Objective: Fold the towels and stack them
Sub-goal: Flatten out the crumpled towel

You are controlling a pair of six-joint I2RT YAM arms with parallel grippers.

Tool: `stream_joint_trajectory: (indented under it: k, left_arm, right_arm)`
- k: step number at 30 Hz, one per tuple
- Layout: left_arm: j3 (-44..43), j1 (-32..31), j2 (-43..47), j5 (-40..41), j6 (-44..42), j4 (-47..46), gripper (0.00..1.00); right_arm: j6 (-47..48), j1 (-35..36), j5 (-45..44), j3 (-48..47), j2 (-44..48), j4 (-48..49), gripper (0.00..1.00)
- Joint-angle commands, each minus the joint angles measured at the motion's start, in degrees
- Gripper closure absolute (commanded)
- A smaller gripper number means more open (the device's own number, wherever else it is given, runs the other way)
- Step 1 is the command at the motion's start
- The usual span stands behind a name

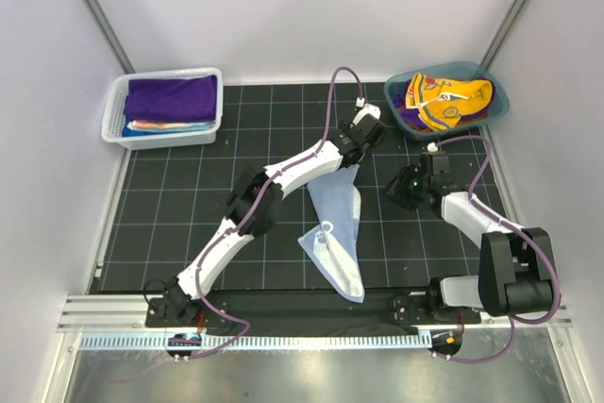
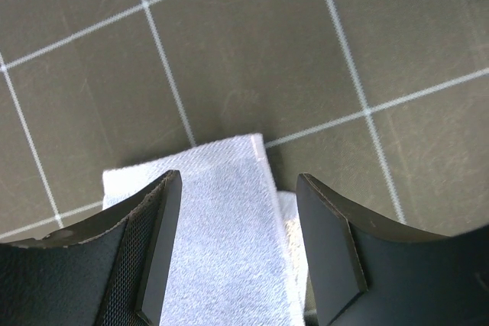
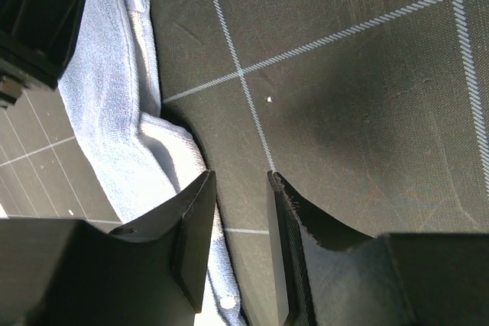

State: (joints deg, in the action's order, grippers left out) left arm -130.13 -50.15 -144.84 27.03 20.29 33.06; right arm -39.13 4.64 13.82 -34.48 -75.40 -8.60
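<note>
A: Left side?
B: Purple towel (image 1: 170,96) lies on top in white basket (image 1: 111,120). L hand (image 2: 238,181) is spread open over far end of pale blue towel (image 1: 335,224), which lies mid-worktop (image 1: 189,195).
A: Right?
B: R hand (image 3: 241,177) is just beside that towel's edge, fingers barely apart, holding nothing. Yellow-orange towel (image 1: 453,101) is heaped in teal tub (image 1: 503,99).

You have no readable text here; navy markings on the yellow-orange cloth (image 1: 460,98) in the teal plastic tub (image 1: 504,101) are too small.
</note>
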Motion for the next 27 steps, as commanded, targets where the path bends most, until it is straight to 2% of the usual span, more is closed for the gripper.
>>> stream_joint_trajectory:
  k: [1, 6, 15, 27]
  left_arm:
    - [-3.38, -0.12, -1.68, 1.63, -1.31, -2.47, 0.35]
    - [-6.45, -0.04, -4.14, 1.45, -1.66, -2.74, 0.37]
    - [-6.81, -0.21, -5.9, 2.06, -1.05, -2.38, 0.5]
    - [-6.63, -0.21, -4.49, 2.68, -0.78, -2.91, 0.89]
  right_arm:
    - [0.73, -0.34, 0.94, 0.11, 1.13, 2.54, 0.6]
    - [1.08, -0.42, 1.12, 0.29, 1.3, 2.19, 0.61]
    - [1.69, -0.78, 1.12, 0.73, 2.09, 1.66, 0.62]
    - [2.4, -1.48, 1.38, 0.91, 2.01, 1.39, 0.62]
